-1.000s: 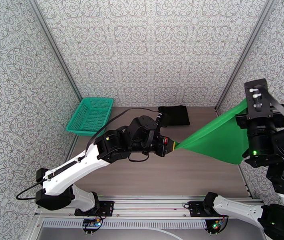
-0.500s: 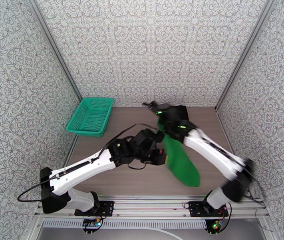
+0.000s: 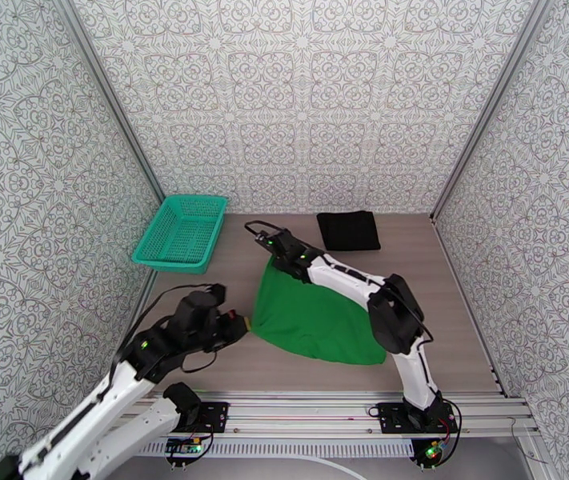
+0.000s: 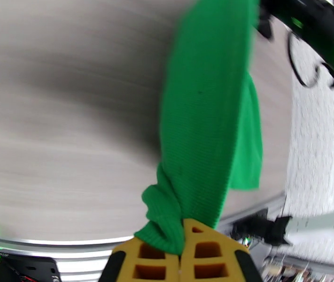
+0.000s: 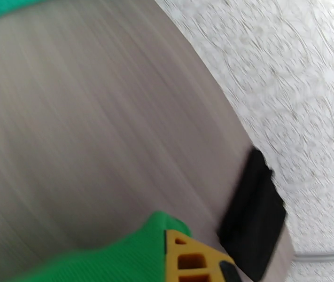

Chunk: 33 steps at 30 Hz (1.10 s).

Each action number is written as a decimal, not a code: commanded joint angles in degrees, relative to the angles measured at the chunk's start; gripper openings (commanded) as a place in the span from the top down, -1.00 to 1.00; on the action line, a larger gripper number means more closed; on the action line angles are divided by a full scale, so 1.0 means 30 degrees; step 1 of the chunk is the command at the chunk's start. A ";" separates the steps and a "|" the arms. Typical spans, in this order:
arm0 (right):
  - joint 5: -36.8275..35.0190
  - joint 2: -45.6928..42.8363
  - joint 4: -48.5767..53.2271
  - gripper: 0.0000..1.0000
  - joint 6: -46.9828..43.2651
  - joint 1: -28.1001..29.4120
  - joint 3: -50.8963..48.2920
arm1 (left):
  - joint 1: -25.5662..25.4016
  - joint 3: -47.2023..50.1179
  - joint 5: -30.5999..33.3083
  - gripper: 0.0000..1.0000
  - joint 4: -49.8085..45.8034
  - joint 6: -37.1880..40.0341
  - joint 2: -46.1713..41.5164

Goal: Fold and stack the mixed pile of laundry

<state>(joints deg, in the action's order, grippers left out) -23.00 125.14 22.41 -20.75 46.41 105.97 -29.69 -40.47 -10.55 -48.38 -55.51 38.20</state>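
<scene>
Now we are holding the green T-shirt (image 3: 316, 314) up off the table (image 3: 444, 314) by its left edge for folding, left hand (image 3: 242, 322) clamped on its 8 o'clock corner, right hand (image 3: 274, 254) likewise at 11; black garment (image 3: 348, 230) sitting at 1 o'clock.

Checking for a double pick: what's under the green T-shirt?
The green T-shirt is held up by two corners over the table; bare wood shows around it. The black garment sits apart by the far wall. Whatever is beneath the cloth itself is covered, so cannot tell.
</scene>
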 commanded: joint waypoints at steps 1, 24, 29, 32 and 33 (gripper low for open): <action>0.0967 0.1143 0.1383 0.49 0.2140 0.0228 0.2141 | 0.1807 0.1639 -0.1784 1.00 -0.0116 0.0499 -0.0203; 0.1031 -1.9327 0.6630 -0.98 1.7767 0.0144 -1.8938 | 0.7377 0.4144 -0.4093 1.00 0.4659 -0.1925 -0.0166; 0.1447 -1.8191 0.5763 -0.98 1.7724 0.0086 -1.8854 | 0.8097 0.6107 -0.4388 0.25 0.4778 -0.5492 -0.3254; 0.1962 -1.7046 0.5280 -0.98 1.7259 0.0084 -1.8023 | 0.8306 0.6192 -0.3331 -0.23 0.3363 -0.6424 -0.5365; 0.2071 -1.6759 0.5175 -0.98 1.7111 0.0082 -1.7757 | 0.8427 0.6013 -0.2955 -0.32 0.2727 -0.6408 -0.5777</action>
<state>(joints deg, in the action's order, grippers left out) -19.33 72.82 40.69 29.91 46.92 49.65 -5.50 -21.89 -21.76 -37.10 -69.73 24.73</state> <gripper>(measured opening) 0.990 0.619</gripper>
